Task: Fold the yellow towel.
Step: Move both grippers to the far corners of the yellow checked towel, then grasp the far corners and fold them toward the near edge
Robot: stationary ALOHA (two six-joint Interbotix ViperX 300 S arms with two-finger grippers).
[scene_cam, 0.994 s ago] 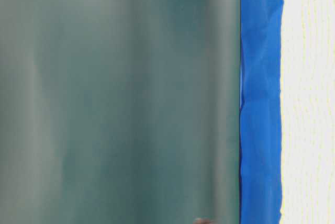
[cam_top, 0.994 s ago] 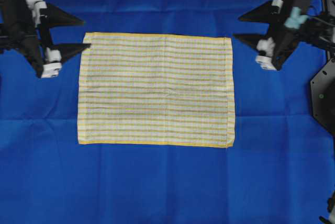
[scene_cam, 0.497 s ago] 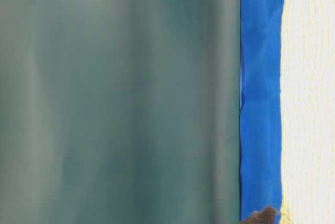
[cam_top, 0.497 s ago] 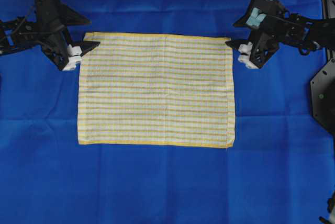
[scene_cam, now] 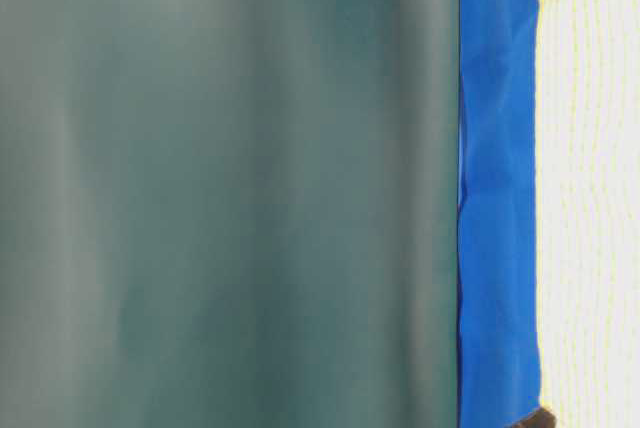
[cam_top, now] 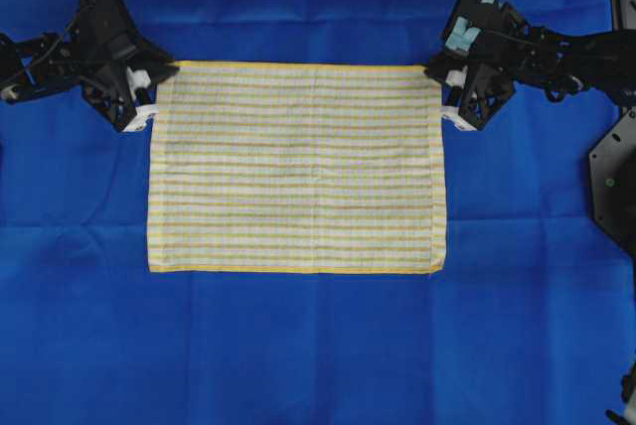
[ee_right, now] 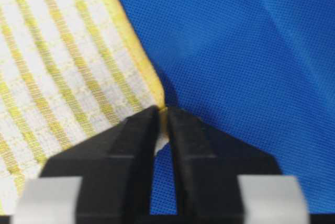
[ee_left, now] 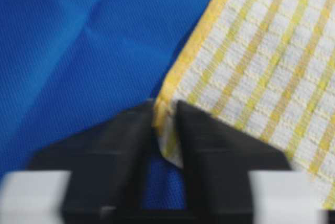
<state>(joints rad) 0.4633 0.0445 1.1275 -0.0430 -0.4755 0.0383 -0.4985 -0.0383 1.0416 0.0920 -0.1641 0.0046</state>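
The yellow towel (cam_top: 295,167), white with yellow check stripes and yellow hems, lies flat on the blue sheet in the overhead view. My left gripper (cam_top: 157,87) is at its far left corner and is shut on that corner; the left wrist view shows the yellow towel (ee_left: 261,56) with its hem pinched between the black fingertips (ee_left: 196,124). My right gripper (cam_top: 442,87) is shut on the far right corner; in the right wrist view the yellow towel (ee_right: 57,62) has its corner tip squeezed between the fingertips (ee_right: 180,122).
A large blue sheet (cam_top: 298,346) covers the table all round the towel. A black plate (cam_top: 611,172) sits at the right edge. The table-level view shows mostly a grey-green wall (scene_cam: 220,198), with the blue sheet (scene_cam: 497,198) beside it.
Both grippers came inward onto the towel's far corners and went from open to shut, each pinching its corner. The towel itself has stayed flat.
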